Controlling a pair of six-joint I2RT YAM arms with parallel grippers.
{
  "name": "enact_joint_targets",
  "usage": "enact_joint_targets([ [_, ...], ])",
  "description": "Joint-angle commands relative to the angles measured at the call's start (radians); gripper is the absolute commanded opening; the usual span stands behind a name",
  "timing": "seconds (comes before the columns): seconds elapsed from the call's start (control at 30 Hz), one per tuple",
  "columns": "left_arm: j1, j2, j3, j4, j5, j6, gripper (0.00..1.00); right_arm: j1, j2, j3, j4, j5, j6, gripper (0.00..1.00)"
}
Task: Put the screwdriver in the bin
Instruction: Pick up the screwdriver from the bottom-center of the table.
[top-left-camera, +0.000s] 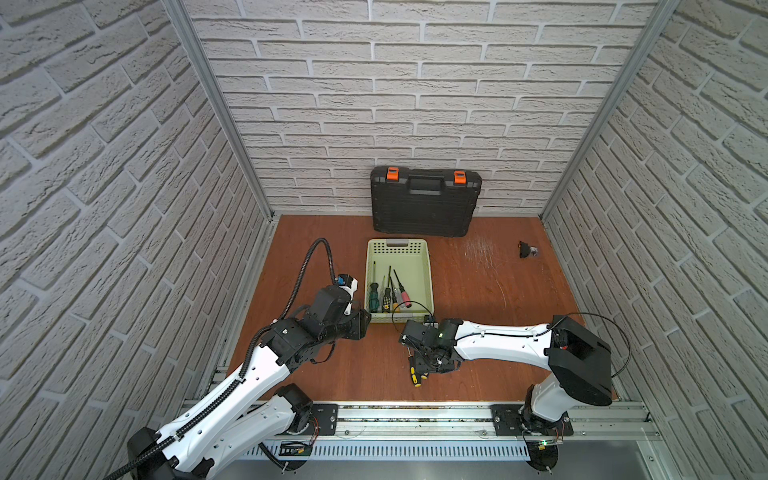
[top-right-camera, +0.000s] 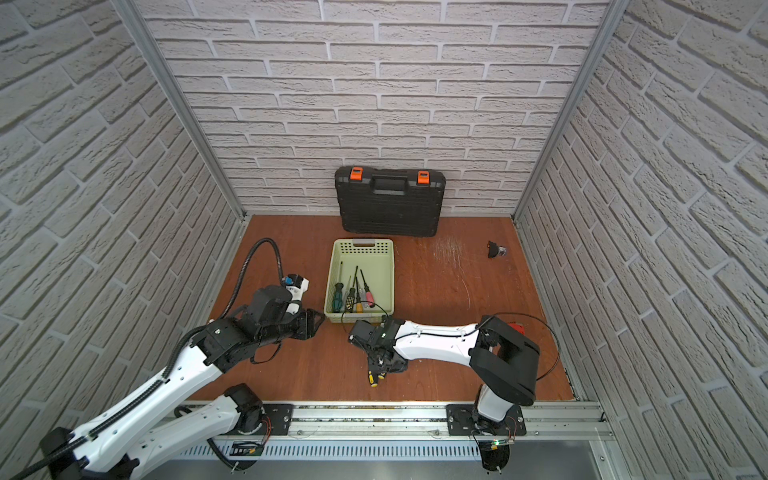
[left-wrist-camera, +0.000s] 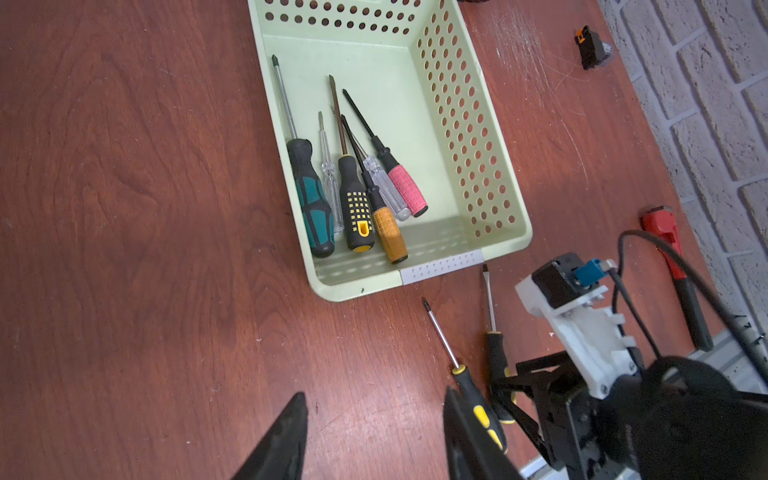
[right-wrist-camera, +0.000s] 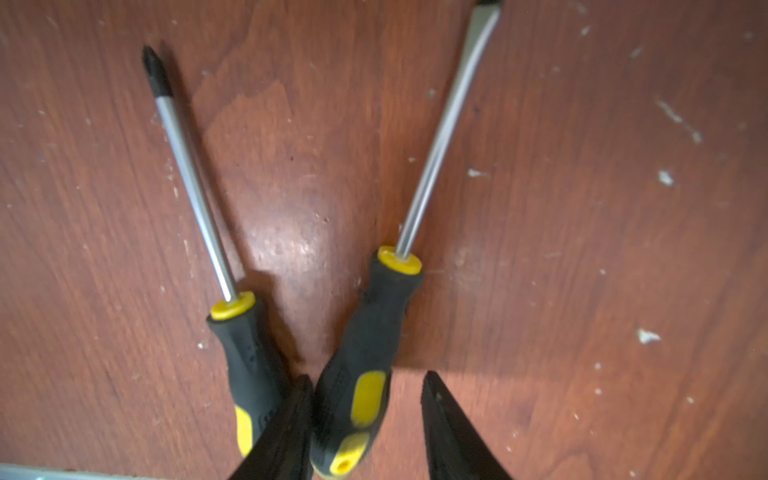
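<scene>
Screwdriver (right-wrist-camera: 365, 332), flat-blade, black-and-yellow handle: flat on worktop (left-wrist-camera: 124, 208), near bin (left-wrist-camera: 505, 232), outside it, beside Phillips twin (right-wrist-camera: 249, 353). Right hand (right-wrist-camera: 368, 376) straddles handle, fingers (right-wrist-camera: 286, 424) spread, one touching. Left hand (left-wrist-camera: 374, 392) spread, empty. Bin holds six other screwdrivers (left-wrist-camera: 357, 199).

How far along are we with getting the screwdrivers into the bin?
Done: six screwdrivers lie in the bin. In hand: the right gripper straddles the handle of the flat-blade screwdriver on the table, jaws not yet closed on it. Remaining: lift and bin it, then the Phillips screwdriver beside it. The left gripper is open and empty.
</scene>
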Motion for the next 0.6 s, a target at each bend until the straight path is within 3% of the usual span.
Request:
enact_joint_targets([
  [0.0,0.008,-0.009,0.006,-0.011,-0.023,0.007,0.53,-0.02,0.0,-0.029,0.017,0.005,-0.022,0.4],
  [0.27,0.008,0.009,0.025,-0.019,-0.038,0.016,0.53,-0.02,0.027,-0.044,0.049,-0.029,-0.043,0.22],
  [0.37,0.008,0.018,0.035,-0.025,-0.042,0.026,0.53,-0.021,0.031,-0.046,0.062,-0.036,-0.057,0.06],
  [0.57,0.02,0.019,0.07,-0.065,-0.086,0.062,0.53,-0.022,-0.032,-0.024,-0.043,-0.009,-0.117,0.06],
])
